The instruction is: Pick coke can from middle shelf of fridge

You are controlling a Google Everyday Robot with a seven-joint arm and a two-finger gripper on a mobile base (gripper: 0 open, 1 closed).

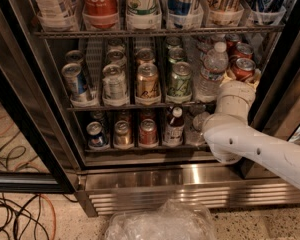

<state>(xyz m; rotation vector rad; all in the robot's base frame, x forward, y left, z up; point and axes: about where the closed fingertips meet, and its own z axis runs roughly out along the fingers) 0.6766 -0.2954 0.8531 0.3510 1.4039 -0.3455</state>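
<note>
**A:** What lies on the floor, from the left?

**B:** Cables (12, 209) at the far left. Further right is a crumpled clear plastic bag (160, 224), in front of the fridge's (155, 180) steel base.

**A:** And inside the fridge?

**B:** On the top rack, toward the left, there is a big Coca-Cola container (99, 1). Below it the middle shelf (140, 106) runs the full width. From its left come a blue can (76, 83), a silver can (113, 82), a gold can (147, 81) and a green can (180, 79). Each one heads a lane with more cans behind it. After them stands a water bottle (211, 74), upright.

**A:** Where is the coke can?

**B:** The coke can (243, 69) is at the front of the rightmost lane, just right of the bottle. It stands upright with its long axis vertical and its silver top and tab pointing up. More red cans stand behind it.

**A:** And the end effector?

**B:** The end effector (238, 85) is just below and in front of the coke can, at the shelf's right end, and it points up into the fridge. The white arm (260, 149) comes in from the lower right and hides it. It is partly open, but I cannot tell whether it touches the can.
</note>
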